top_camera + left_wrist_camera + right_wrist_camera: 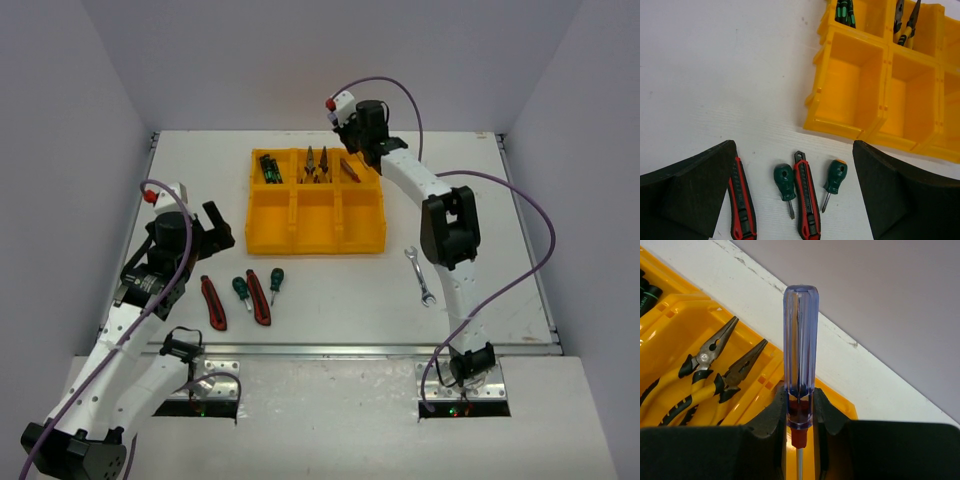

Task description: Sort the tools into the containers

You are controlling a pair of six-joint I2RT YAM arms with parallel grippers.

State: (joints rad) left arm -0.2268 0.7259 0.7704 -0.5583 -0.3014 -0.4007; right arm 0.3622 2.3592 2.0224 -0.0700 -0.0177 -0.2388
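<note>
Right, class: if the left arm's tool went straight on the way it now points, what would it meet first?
Probably the bare table top beside the yellow bin; how far off is unclear.

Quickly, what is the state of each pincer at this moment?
Left pincer: open, holding nothing.
Right pincer: closed on the purple-handled screwdriver.
</note>
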